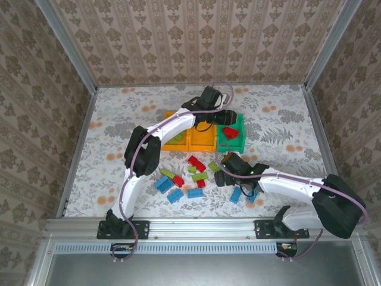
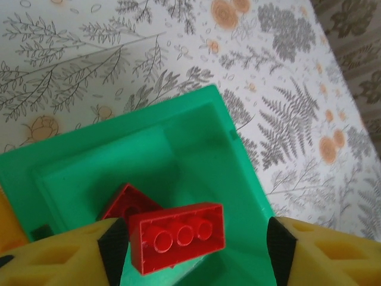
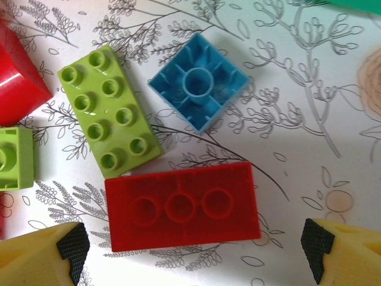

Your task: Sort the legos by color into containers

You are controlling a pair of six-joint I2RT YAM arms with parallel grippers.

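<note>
Inside green bin [image 2: 125, 125], right end of bin row at table's [image 1: 119, 107] far middle: upper red brick [image 2: 177, 236], hollow side up, three tubes showing, glossy, lying askew on lower red brick [image 2: 125, 205]. Left gripper [image 2: 196, 244] directly above, jaws wide apart, right pad well off brick, left pad close beside. Judgement: reds collect here.

Toward table's near edge: loose red brick [image 3: 181, 205], also hollow side up, flat on table. Lime brick [image 3: 110, 110] and blue square brick [image 3: 198, 80] just beside it. Right gripper [image 3: 193, 244] hovers over it, jaws apart, spread wider than brick's length. Probably lined up for a pick.
</note>
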